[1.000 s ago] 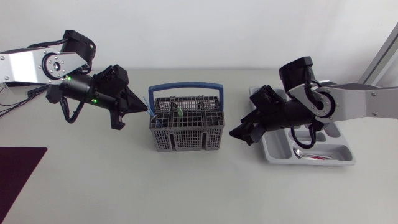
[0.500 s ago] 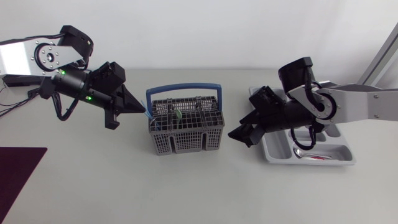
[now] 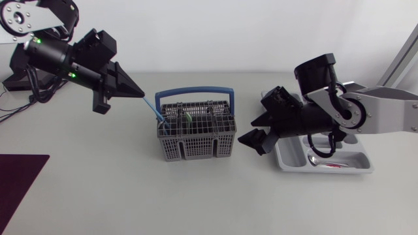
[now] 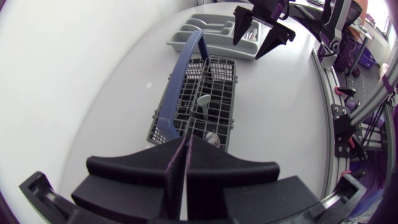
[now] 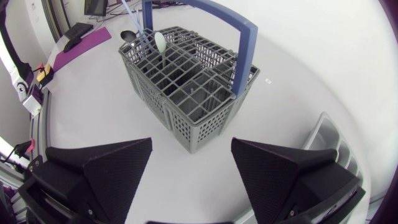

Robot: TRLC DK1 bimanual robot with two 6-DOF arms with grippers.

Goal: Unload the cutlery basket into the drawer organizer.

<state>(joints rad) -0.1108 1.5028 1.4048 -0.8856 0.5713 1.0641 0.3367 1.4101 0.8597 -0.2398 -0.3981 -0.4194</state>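
Observation:
The grey cutlery basket (image 3: 196, 134) with a blue handle (image 3: 193, 92) stands mid-table. My left gripper (image 3: 138, 94) hangs above and left of it, shut on the upper end of a thin light-blue utensil (image 3: 152, 108). The utensil slants down into the basket's left end. In the left wrist view the fingers (image 4: 137, 168) press together on it, with the basket (image 4: 205, 102) ahead. A few more utensils stand in the basket (image 5: 186, 87). My right gripper (image 3: 256, 130) stands open between the basket and the grey drawer organizer (image 3: 290, 161); nothing is between its fingers (image 5: 106, 165).
The organizer holds a spoon (image 3: 315, 160) and a small red-marked piece (image 3: 336, 166) in its front compartment. A dark purple mat (image 3: 19, 179) lies at the table's front left. My right gripper (image 4: 261, 31) shows beyond the basket in the left wrist view.
My left gripper has risen and pulled back to the left, drawing the light-blue utensil up and partly out of the basket. The right arm has hardly shifted.

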